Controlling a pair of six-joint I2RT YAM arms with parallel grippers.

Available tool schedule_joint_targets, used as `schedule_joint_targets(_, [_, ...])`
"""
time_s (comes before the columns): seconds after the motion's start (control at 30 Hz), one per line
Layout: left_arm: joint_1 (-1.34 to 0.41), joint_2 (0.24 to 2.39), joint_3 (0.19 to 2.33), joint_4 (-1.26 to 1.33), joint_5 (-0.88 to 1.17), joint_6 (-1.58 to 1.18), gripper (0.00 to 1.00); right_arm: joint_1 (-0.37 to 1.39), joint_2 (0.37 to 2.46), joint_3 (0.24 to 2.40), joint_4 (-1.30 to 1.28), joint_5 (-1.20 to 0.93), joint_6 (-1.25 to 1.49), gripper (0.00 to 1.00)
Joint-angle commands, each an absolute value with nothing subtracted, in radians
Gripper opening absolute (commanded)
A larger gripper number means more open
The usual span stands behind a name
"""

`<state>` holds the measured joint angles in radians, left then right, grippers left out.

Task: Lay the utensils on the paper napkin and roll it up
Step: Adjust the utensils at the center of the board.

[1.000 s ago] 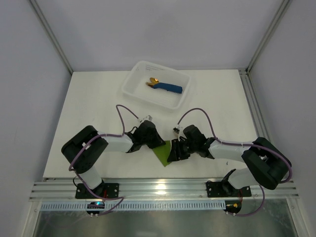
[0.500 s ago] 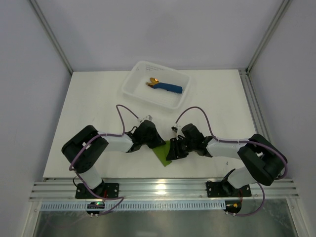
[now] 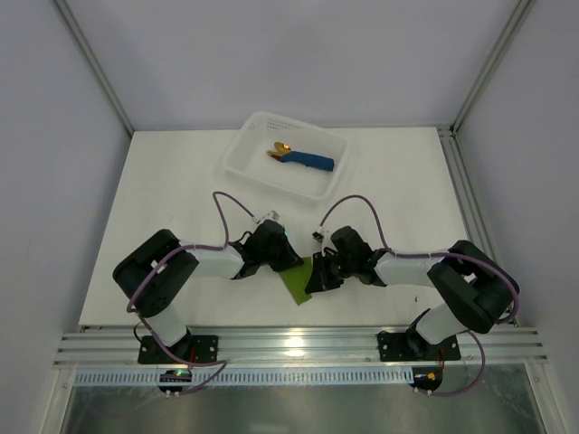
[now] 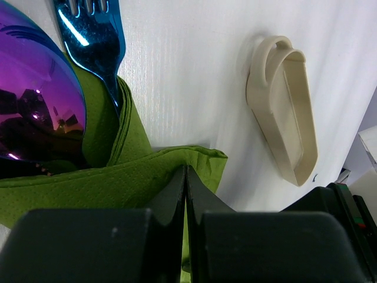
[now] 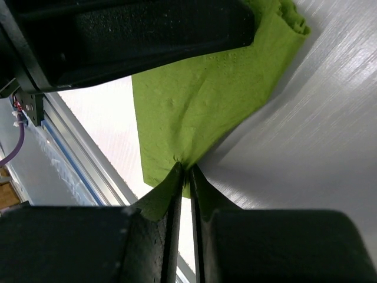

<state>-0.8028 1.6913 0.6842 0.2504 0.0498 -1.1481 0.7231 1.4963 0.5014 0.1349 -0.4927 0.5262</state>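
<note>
- The paper napkin (image 3: 299, 287) lay on the table (image 3: 172, 190) near its front edge, between the two wrists. From above it showed as a green wedge with one corner aimed at the near rail.
- The utensils (image 4: 41, 112) were already on it. In the left wrist view a fold of paper wrapped their lower parts, and the handles were hidden.
- The fork (image 4: 94, 41) pointed its tines away from the left gripper (image 4: 186, 177). Its long axis ran straight out from that gripper, and the spoon (image 4: 32, 109) bowl lay just beside it.
- The left gripper's jaws were closed to a hairline, pinching a folded edge of napkin.
- The right gripper (image 5: 187, 174) was likewise nearly closed, nipping a gathered corner of the sheet so that creases fanned out from the pinch.
- Placing looked finished and the rolling step appeared to be in hand, with only the first fold made.
- The next move probably called for both arms to carry their pinched edges over the cutlery together, across its long axis. They would need to go gently, since the thin paper could tear or the pieces could slide out.
- A beige oblong piece (image 4: 283, 118) lay apart on the table, and a white tray (image 3: 242, 149) with a blue roll and gold cutlery (image 3: 309, 161) sat well beyond.
</note>
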Motion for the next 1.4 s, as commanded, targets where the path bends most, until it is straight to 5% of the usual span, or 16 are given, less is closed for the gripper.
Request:
schedule_joint_targets(0.0, [-0.798,1.701,0.673,0.178,0.015,-1.126,0.0,0.723,1.529,0.497,0.127,-0.466,0.517,0.12])
schedule_joint_targets(0.17, [-0.795,1.687,0.672,0.179,0.014,-1.115,0.0,0.723,1.529,0.489,0.173,-0.517,0.558,0.04])
schedule_joint_targets(0.63, [-0.785,1.559,0.695,0.068,-0.072,-1.02,0.01,0.723,1.554,0.477,0.307,-0.577,0.732,0.03])
schedule_joint_targets(1.03, [-0.781,1.385,0.677,-0.07,-0.098,-0.985,0.34,0.721,1.603,0.463,0.454,-0.597,0.905,0.03])
schedule_joint_targets(1.37, [-0.782,1.137,0.491,-0.204,-0.071,-1.114,0.47,0.723,1.609,0.463,0.515,-0.595,1.012,0.04])
